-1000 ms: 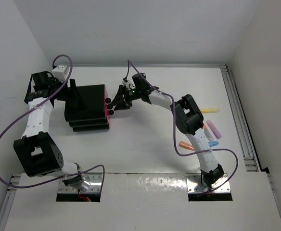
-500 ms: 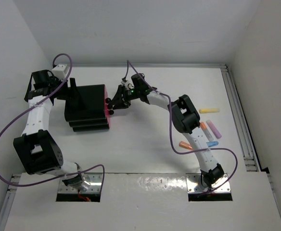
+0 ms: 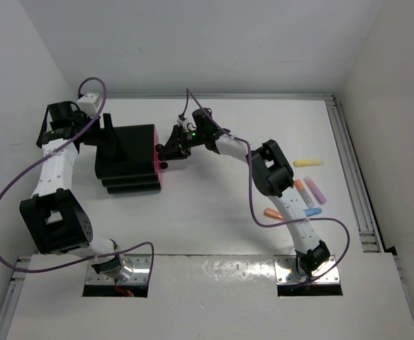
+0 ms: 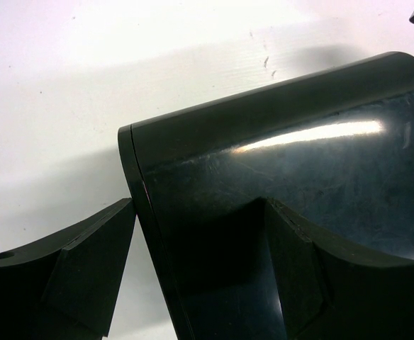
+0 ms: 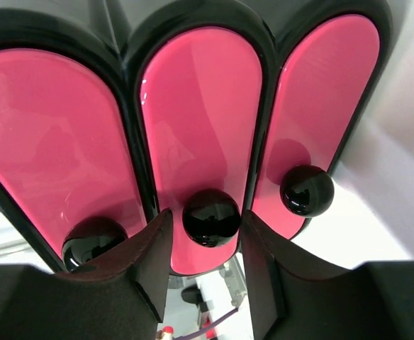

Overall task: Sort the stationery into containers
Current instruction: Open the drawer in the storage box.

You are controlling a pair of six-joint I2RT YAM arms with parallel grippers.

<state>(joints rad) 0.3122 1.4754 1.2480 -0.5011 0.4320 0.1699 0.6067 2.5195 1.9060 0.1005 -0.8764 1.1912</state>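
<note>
A: L side first?
B: L hand [image 3: 110, 136] sits at the 9 o'clock end of the black box [image 3: 125, 150]. Fingers are spread wide astride its rear edge: one outside the wall w/ its tip just beside the edge, the other over the glossy top. Can't tell if they're pressing.
A: Where's the box?
B: Approx 9 o'clock on the desk [image 3: 207, 212], fronts facing 3 o'clock. R wrist cam shows 3 pink drawers [image 5: 200, 106] side by side, each w/ a round black knob low down.
A: R hand?
B: R hand [image 5: 207, 214] is right at the fronts. Fingers are apart, one each side of the middle knob [image 5: 210, 217], v. close w/ a thin gap both sides, so not pinching it.
A: Stationery?
B: Loose on the desk approx 3 o'clock, well apart from the box: orange highlighter [image 3: 272, 213] beside the R arm [image 3: 271, 173], then yellow [image 3: 308, 162], lt-blue [image 3: 312, 211] and pink [image 3: 316, 191].
</note>
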